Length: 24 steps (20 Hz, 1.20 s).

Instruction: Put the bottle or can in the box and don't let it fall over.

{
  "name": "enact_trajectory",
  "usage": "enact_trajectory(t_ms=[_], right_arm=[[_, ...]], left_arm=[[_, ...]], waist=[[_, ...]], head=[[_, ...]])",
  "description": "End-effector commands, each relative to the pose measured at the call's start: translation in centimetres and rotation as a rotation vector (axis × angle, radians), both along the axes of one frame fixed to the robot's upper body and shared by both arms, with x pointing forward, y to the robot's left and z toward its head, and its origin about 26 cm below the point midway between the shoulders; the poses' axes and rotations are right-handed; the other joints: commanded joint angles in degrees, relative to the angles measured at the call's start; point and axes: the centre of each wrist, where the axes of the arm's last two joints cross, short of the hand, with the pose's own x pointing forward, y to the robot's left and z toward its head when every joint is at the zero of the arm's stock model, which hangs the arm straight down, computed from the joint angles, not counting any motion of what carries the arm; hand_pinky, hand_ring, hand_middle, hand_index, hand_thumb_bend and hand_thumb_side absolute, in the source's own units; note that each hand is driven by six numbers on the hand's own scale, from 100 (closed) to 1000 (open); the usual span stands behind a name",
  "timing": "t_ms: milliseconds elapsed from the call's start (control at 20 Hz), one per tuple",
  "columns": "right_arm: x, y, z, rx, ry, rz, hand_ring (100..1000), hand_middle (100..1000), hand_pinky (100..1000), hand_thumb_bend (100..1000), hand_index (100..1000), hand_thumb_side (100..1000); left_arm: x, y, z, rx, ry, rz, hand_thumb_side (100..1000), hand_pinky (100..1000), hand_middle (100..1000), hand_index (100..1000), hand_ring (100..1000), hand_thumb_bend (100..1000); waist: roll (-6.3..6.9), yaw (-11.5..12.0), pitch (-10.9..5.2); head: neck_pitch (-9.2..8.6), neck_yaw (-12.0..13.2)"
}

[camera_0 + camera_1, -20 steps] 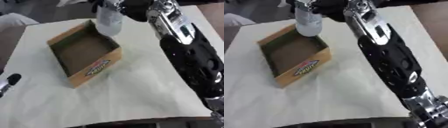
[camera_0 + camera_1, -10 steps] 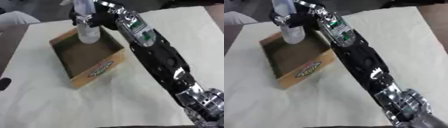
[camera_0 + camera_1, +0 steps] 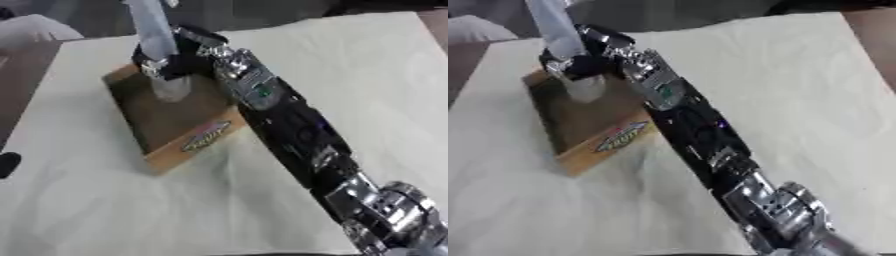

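In the left eye view, the right hand (image 3: 175, 62) is curled round a clear bottle (image 3: 157, 45), upright with its base inside the cardboard box (image 3: 188, 147) on the white-covered desk (image 3: 367, 80); a dark shape shows at the left edge. The right eye view crops that shape out.

pale cloth (image 3: 367, 75) covering table, brown tabletop edge (image 3: 22, 75)
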Motion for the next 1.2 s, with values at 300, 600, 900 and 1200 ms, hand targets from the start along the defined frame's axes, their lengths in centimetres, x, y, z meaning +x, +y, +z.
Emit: enact_trajectory(t_ms=[300, 600, 900, 1200], right_arm=[[0.3, 0.3, 1.1, -0.009, -0.031, -0.015, 647, 648, 890, 100, 120, 213], [0.6, 0.0, -0.1, -0.045, -0.074, -0.035, 699, 690, 916, 100, 150, 212], [1.1, -0.6, -1.2, -0.148, -0.083, -0.056, 863, 863, 958, 100, 326, 199], [1.0, -0.5, -0.7, -0.229, -0.108, -0.017, 1000, 1000, 1000, 100, 817, 136]], left_arm=[[0.2, -0.2, 1.3, 0.006, -0.042, -0.029, 100, 1000, 935, 729, 1000, 730], [0.3, -0.4, 1.5, 0.006, -0.052, -0.039, 100, 1000, 934, 727, 1000, 726], [0.4, -0.5, 1.6, 0.006, -0.049, -0.045, 100, 1000, 934, 727, 1000, 720], [0.4, -0.5, 1.7, 0.007, -0.051, -0.046, 100, 1000, 934, 727, 1000, 722]], waist=[[-0.17, 2.11, -0.03], [-0.26, 3.1, 0.6], [-0.45, 3.14, 0.84], [-0.61, 3.06, 0.88]], head=[[-1.38, -0.28], [-1.71, -0.61], [-1.42, -0.41], [-1.0, 0.01]])
